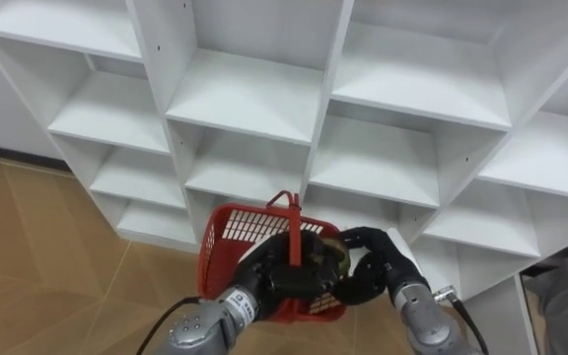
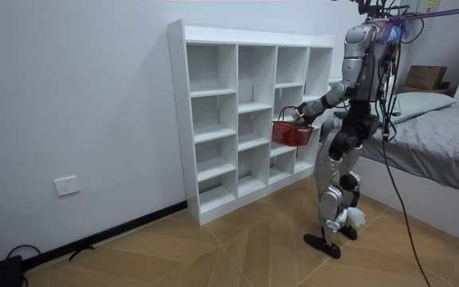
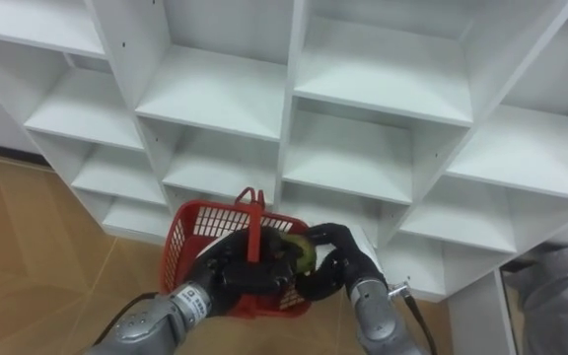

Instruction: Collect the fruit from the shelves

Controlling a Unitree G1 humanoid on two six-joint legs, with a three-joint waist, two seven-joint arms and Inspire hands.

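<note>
Left hand (image 1: 286,280) fingers curl round the handle of the red plastic mesh basket (image 1: 240,232), holding it before the white shelved closet (image 1: 254,99). Right hand (image 1: 368,264) fingers clasp a yellow-green fruit (image 1: 330,252) over the basket, apparently for deposit.

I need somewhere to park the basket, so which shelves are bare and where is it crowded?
All closet shelves in view are bare; the boards just above the red basket, either side of the middle upright, are nearest. It's crowded at the basket: left hand on its handle, right hand holding a fruit.
</note>
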